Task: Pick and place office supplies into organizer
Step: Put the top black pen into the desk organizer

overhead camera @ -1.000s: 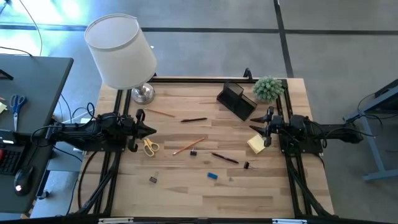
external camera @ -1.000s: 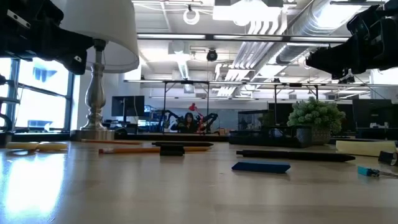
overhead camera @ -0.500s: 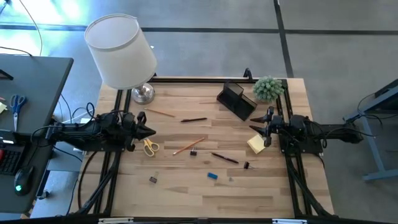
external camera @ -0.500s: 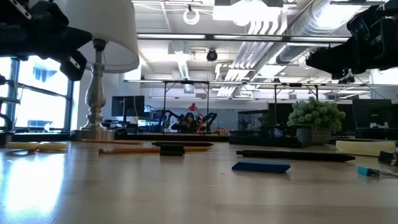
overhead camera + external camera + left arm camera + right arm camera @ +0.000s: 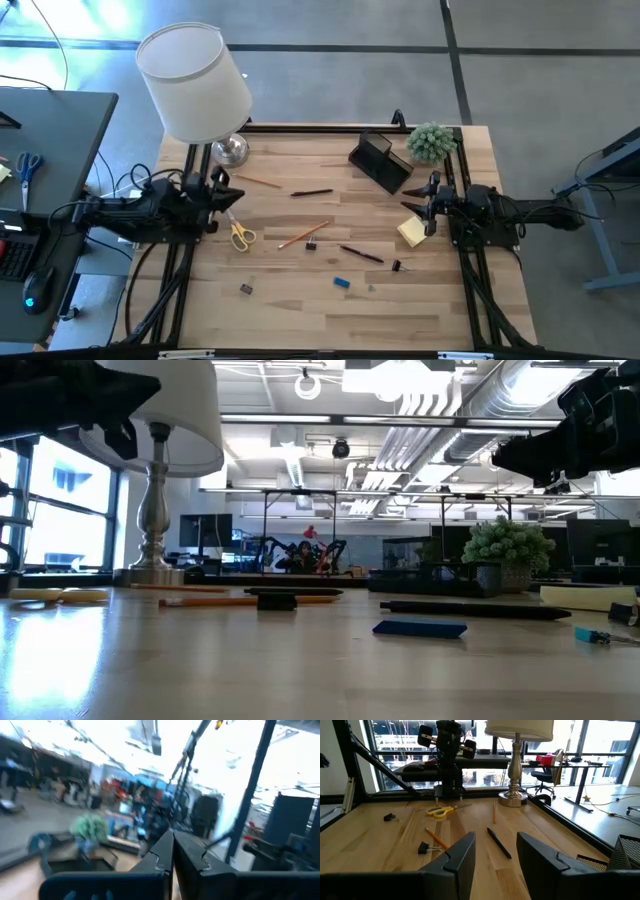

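Yellow-handled scissors (image 5: 239, 236): flat on the desk (image 5: 300, 300), left-centre of the overhead frame, just below and right of the left gripper (image 5: 232, 195). Long axis runs on a slant, handles toward the lower right, blades toward the upper left, pointing at the gripper.

Left gripper: nearest arm to the scissors by a wide margin; raised above the desk at the left edge, fingers clenched on nothing. It would have to part them and drop down onto the scissors. How high it hangs is hard to judge from above.

Other supplies, centre of frame: orange pencil (image 5: 303, 235) lying diagonally, black clip (image 5: 311, 245) just below its middle, dark pen (image 5: 361, 254) to the right, blue eraser (image 5: 342, 283) lower down, second pen (image 5: 312, 192) and second pencil (image 5: 259, 181) higher up.

Yellow sticky-note pad (image 5: 411, 232): right of centre, just below the right gripper (image 5: 430, 207), whose fingers are parted and hold nothing.

Organizer (image 5: 380, 162): upper right, beside the green plant (image 5: 431, 141), well apart from the scissors, near the right arm.
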